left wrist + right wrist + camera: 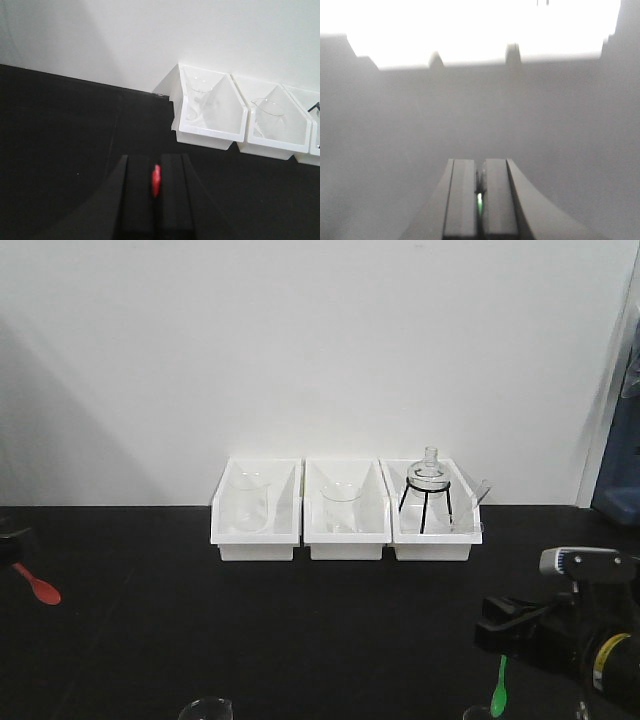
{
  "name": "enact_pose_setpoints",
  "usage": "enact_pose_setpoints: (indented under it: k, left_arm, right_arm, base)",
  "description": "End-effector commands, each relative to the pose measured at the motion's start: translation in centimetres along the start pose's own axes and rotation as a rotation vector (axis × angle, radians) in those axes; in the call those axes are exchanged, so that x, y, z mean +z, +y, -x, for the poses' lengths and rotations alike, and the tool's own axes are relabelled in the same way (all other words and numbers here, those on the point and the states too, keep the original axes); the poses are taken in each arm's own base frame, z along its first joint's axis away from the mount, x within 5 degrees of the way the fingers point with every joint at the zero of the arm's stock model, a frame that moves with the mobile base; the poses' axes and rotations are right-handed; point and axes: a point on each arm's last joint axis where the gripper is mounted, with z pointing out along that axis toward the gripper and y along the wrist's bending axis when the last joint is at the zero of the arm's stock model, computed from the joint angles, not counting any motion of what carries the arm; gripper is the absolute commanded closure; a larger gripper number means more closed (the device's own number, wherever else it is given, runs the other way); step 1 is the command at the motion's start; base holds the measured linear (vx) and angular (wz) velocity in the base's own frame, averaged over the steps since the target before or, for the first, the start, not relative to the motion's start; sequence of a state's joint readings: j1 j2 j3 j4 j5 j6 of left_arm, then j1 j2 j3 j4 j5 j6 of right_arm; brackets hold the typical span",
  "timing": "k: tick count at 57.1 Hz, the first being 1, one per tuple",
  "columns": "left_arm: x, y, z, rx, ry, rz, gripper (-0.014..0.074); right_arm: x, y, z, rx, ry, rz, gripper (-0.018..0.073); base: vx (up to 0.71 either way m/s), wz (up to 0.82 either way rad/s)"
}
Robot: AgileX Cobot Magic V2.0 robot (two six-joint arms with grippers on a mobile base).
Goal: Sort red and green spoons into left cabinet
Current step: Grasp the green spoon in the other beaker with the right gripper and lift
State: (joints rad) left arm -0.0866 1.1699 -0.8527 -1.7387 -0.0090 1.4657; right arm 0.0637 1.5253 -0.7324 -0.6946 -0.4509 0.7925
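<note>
Red spoon (156, 180) is pinched tight between the two black fingers of the left gripper (156, 161), and its bowl pokes out below. Green spoon (498, 690) is pinched the same way in the right gripper (481, 164) and hangs down under it. Three white bins (345, 540) sit ahead of both grippers, on the black table (200, 640).
</note>
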Motion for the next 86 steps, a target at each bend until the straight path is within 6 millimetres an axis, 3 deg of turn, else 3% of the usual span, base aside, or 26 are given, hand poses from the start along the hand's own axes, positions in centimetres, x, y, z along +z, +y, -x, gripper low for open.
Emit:
enact_pose_setpoints:
  k: [1, 14, 24, 32, 55, 86]
  left_arm:
    - [-0.8, -0.7, 1.4, -0.05, -0.048, -0.039, 0.0597]
    - [-0.8, -0.8, 1.3, -0.048, -0.045, -0.054, 0.0597]
    - [-0.8, -1.5, -0.1, -0.049, 0.003, -0.161, 0.0597]
    - [-1.0, -1.6, -1.5, -0.065, 0.045, -0.202, 0.0597]
    - [-5.4, -2.3, 1.0, -0.049, -0.101, -0.255, 0.0596]
    - [-5.6, -2.3, 1.0, -0.048, -0.108, -0.256, 0.0596]
  right_arm:
    - [-2.2, 1.4, 3.6, -0.023, -0.162, 0.054, 0.0568]
    - [-7.5, 3.2, 7.2, -0.096, -0.299, 0.036, 0.0568]
    - [-11.5, 4.6, 8.6, -0.174, -0.381, 0.039, 0.0568]
    - [-13.5, 4.9, 9.1, -0.181, -0.4, 0.002, 0.0568]
    - [-14.4, 5.2, 9.3, -0.16, -0.413, 0.007, 0.0568]
    - [-14.4, 5.2, 9.3, -0.16, -0.413, 0.007, 0.0568]
  base:
    - [0.0, 0.0]
    - [0.0, 0.0]
    - [0.0, 0.0]
    - [0.0, 0.0]
    - [0.0, 0.0]
    - [0.0, 0.0]
